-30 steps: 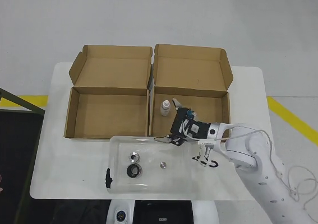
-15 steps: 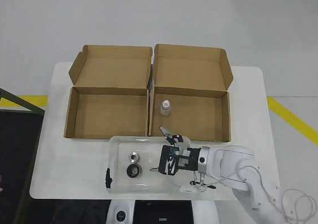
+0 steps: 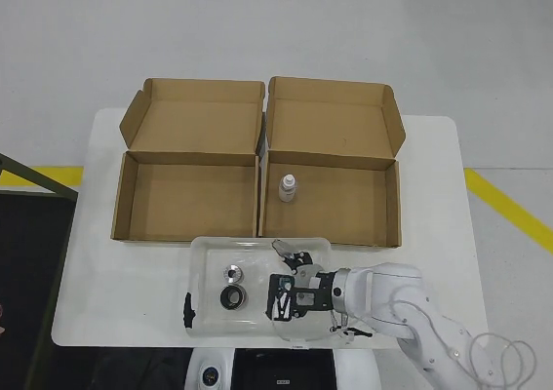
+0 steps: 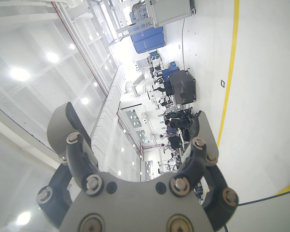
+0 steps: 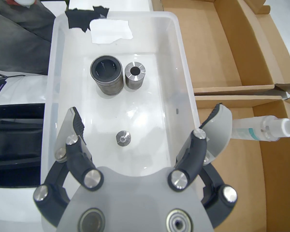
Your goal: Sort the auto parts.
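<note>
- A clear bin sits at the near edge of the white table.
- The right gripper hangs low over the middle of the bin. Its fingers are spread wide and hold nothing, and the far finger is over the bin's far rim.
- A small stud stands on the bin floor between those fingers, touching neither.
- A black bearing stands in the left part of the bin, with a metal sleeve just beyond it.
- Behind the bin are two open cardboard boxes side by side, the left box and the right box.
- A white bottle stands in the right box, near its left wall.
- The left gripper faces the room, fingers apart and holding nothing.
</note>
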Available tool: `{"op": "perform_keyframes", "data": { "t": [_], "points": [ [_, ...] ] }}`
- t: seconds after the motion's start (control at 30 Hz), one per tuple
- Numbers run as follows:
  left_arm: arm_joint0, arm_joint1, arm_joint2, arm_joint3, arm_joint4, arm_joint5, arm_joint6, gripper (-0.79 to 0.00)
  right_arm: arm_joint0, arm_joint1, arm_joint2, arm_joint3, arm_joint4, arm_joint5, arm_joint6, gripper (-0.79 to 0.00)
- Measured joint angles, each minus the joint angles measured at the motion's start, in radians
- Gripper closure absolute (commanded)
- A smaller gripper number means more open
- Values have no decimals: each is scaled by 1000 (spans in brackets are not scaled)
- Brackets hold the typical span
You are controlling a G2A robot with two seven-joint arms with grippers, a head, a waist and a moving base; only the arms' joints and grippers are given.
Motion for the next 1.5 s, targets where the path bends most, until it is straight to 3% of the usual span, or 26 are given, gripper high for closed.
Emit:
{"op": "perform_keyframes", "data": {
  "t": [0.67, 0.83, 0.93, 1.13, 1.2, 1.37, 1.5],
  "points": [
    [0, 0, 0, 0, 0, 0, 0, -785, 46, 0, -77, 84, -27, 1, 130, -785],
    [0, 0, 0, 0, 0, 0, 0, -785, 54, -1, -89, 95, -36, 8, 140, -597],
    [0, 0, 0, 0, 0, 0, 0, -785, 58, -1, -96, 98, -39, 9, 148, -416],
    [0, 0, 0, 0, 0, 0, 0, -785, 68, 0, -106, 110, -45, 14, 161, -332],
    [0, 0, 0, 0, 0, 0, 0, -785, 70, 0, -109, 112, -47, 15, 168, -271],
    [0, 0, 0, 0, 0, 0, 0, -785, 75, 0, -114, 118, -41, 16, 173, 0],
    [0, 0, 0, 0, 0, 0, 0, -785, 78, 1, -112, 115, -31, 18, 170, 0]
  ]
}}
